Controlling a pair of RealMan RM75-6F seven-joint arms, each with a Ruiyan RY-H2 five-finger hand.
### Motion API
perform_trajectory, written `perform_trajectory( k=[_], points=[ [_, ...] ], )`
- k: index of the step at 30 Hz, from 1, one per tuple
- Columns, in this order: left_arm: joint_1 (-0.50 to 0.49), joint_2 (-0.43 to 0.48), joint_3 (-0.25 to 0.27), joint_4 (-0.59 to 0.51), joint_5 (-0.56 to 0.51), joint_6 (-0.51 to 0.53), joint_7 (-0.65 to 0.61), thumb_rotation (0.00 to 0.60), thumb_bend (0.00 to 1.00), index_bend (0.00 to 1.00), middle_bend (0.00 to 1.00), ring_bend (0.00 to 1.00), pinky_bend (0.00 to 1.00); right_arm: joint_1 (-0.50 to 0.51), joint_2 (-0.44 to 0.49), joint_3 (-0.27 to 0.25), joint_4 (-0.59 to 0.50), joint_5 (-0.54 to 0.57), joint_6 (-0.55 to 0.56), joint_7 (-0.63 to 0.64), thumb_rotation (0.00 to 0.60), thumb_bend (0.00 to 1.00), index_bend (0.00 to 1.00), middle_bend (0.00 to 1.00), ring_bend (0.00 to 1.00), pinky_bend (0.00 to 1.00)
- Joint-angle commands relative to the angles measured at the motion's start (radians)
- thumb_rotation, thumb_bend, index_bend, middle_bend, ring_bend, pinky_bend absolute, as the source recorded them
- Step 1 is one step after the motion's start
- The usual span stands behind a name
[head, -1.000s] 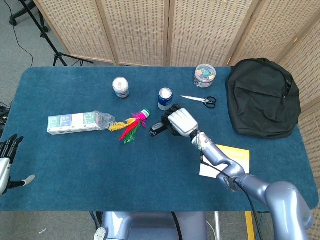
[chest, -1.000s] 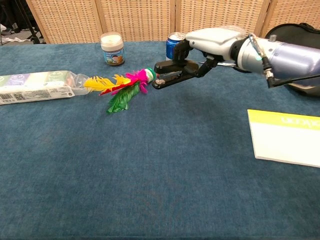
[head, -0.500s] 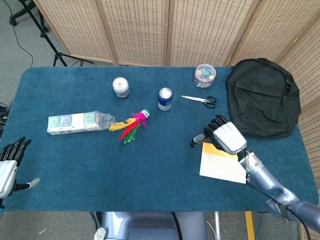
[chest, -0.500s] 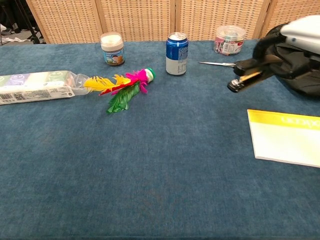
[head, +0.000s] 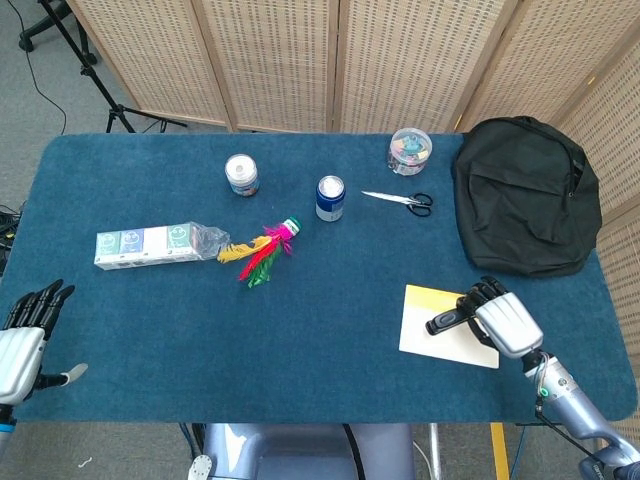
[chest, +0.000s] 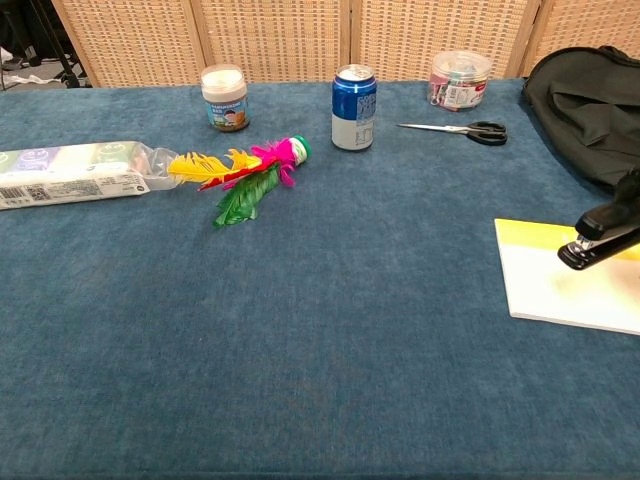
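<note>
My right hand (head: 500, 322) grips a black stapler (head: 446, 319) (chest: 600, 241) and holds it just above the white and yellow notepad (head: 440, 329) (chest: 560, 283) at the table's front right. In the chest view only the stapler and a dark bit of the hand show at the right edge. My left hand (head: 22, 335) hangs off the table's front left corner, fingers spread, holding nothing. A feathered shuttlecock (head: 262, 250) (chest: 243, 172) lies left of centre.
A blue can (head: 330, 197) (chest: 352, 106), a white jar (head: 241, 174) (chest: 224, 96), a clear tub (head: 410, 150) (chest: 458, 79), scissors (head: 402, 200) (chest: 458, 128) and a black backpack (head: 525, 195) (chest: 585, 105) stand further back. A long packet (head: 148, 243) (chest: 70, 171) lies at the left.
My right hand has carried the stapler from beside the shuttlecock and can, across the table to the right and towards me, down over the notepad. The left hand has shifted slightly.
</note>
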Motion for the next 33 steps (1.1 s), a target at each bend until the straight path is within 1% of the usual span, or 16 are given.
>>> perform_trajectory(
  k=[1, 4, 6, 8, 10, 11, 12, 13, 14, 17, 21, 25, 27, 30, 32, 33],
  points=[
    [0.0, 0.0, 0.001, 0.0, 0.001, 0.001, 0.0, 0.6, 0.0, 0.0, 0.0, 0.0, 0.0, -0.024, -0.042, -0.008, 0.066, -0.005, 0.002, 0.032, 0.6, 0.77, 0.58, 0.47, 0.29, 0.19],
    [0.0, -0.001, 0.0, 0.001, -0.002, 0.0, 0.0, 0.6, 0.0, 0.0, 0.0, 0.0, 0.0, -0.034, -0.067, -0.008, 0.104, -0.006, 0.0, 0.063, 0.6, 0.76, 0.57, 0.45, 0.29, 0.19],
    [-0.001, -0.001, -0.001, 0.001, -0.004, 0.0, 0.0, 0.6, 0.0, 0.0, 0.0, 0.0, 0.0, -0.04, -0.081, -0.006, 0.12, -0.011, 0.01, 0.076, 0.6, 0.71, 0.54, 0.41, 0.29, 0.19],
    [-0.002, -0.001, 0.0, 0.001, -0.005, -0.002, 0.001, 0.6, 0.0, 0.0, 0.0, 0.0, 0.0, -0.043, -0.091, -0.008, 0.129, -0.017, 0.011, 0.09, 0.6, 0.58, 0.45, 0.33, 0.25, 0.19],
    [-0.003, -0.001, 0.0, 0.001, -0.006, -0.005, 0.001, 0.6, 0.0, 0.0, 0.0, 0.0, 0.0, -0.042, -0.095, -0.014, 0.134, -0.023, 0.0, 0.103, 0.6, 0.31, 0.27, 0.14, 0.11, 0.18],
    [-0.003, -0.001, 0.001, 0.001, -0.006, -0.005, 0.001, 0.6, 0.0, 0.0, 0.0, 0.0, 0.0, -0.04, -0.092, -0.021, 0.131, -0.025, -0.016, 0.11, 0.6, 0.22, 0.21, 0.08, 0.06, 0.16],
    [-0.002, 0.0, 0.002, 0.0, -0.004, -0.004, 0.001, 0.6, 0.0, 0.0, 0.0, 0.0, 0.0, -0.035, -0.082, -0.031, 0.118, -0.025, -0.048, 0.127, 0.6, 0.16, 0.15, 0.02, 0.02, 0.14],
    [-0.002, 0.001, 0.002, 0.0, -0.003, -0.003, 0.0, 0.6, 0.0, 0.0, 0.0, 0.0, 0.0, -0.03, -0.072, -0.036, 0.102, -0.022, -0.069, 0.14, 0.6, 0.14, 0.11, 0.0, 0.0, 0.11],
    [-0.001, 0.002, 0.003, -0.001, -0.001, -0.001, -0.001, 0.6, 0.0, 0.0, 0.0, 0.0, 0.0, -0.025, -0.059, -0.038, 0.082, -0.021, -0.087, 0.152, 0.6, 0.13, 0.09, 0.0, 0.0, 0.1],
    [0.003, 0.004, 0.003, -0.001, 0.003, 0.007, -0.007, 0.6, 0.0, 0.0, 0.0, 0.0, 0.0, -0.023, -0.036, -0.033, 0.045, -0.022, -0.085, 0.14, 0.6, 0.13, 0.08, 0.0, 0.0, 0.08],
    [0.007, 0.008, 0.005, -0.002, 0.012, 0.015, -0.017, 0.6, 0.0, 0.0, 0.0, 0.0, 0.0, -0.032, 0.003, -0.029, -0.016, -0.031, -0.054, 0.103, 0.6, 0.13, 0.08, 0.0, 0.0, 0.07],
    [0.011, 0.012, 0.01, -0.001, 0.027, 0.022, -0.027, 0.6, 0.0, 0.0, 0.0, 0.0, 0.0, -0.053, 0.068, -0.024, -0.115, -0.036, -0.008, 0.053, 0.6, 0.13, 0.08, 0.0, 0.0, 0.06],
    [0.013, 0.015, 0.012, -0.001, 0.033, 0.027, -0.032, 0.6, 0.0, 0.0, 0.0, 0.0, 0.0, -0.073, 0.118, -0.018, -0.195, -0.028, 0.026, 0.024, 0.6, 0.13, 0.08, 0.0, 0.0, 0.06],
    [0.017, 0.017, 0.014, 0.003, 0.043, 0.035, -0.041, 0.6, 0.0, 0.0, 0.0, 0.0, 0.0, -0.116, 0.194, 0.001, -0.35, 0.01, 0.082, -0.004, 0.6, 0.12, 0.08, 0.0, 0.0, 0.05],
    [0.025, 0.021, 0.018, 0.012, 0.046, 0.043, -0.052, 0.6, 0.0, 0.0, 0.0, 0.0, 0.0, -0.193, 0.232, 0.039, -0.482, 0.072, 0.194, -0.046, 0.6, 0.09, 0.08, 0.0, 0.0, 0.03],
    [0.026, 0.022, 0.019, 0.014, 0.049, 0.045, -0.054, 0.6, 0.0, 0.0, 0.0, 0.0, 0.0, -0.202, 0.234, 0.042, -0.5, 0.076, 0.203, -0.064, 0.6, 0.06, 0.08, 0.0, 0.0, 0.02]
  ],
)
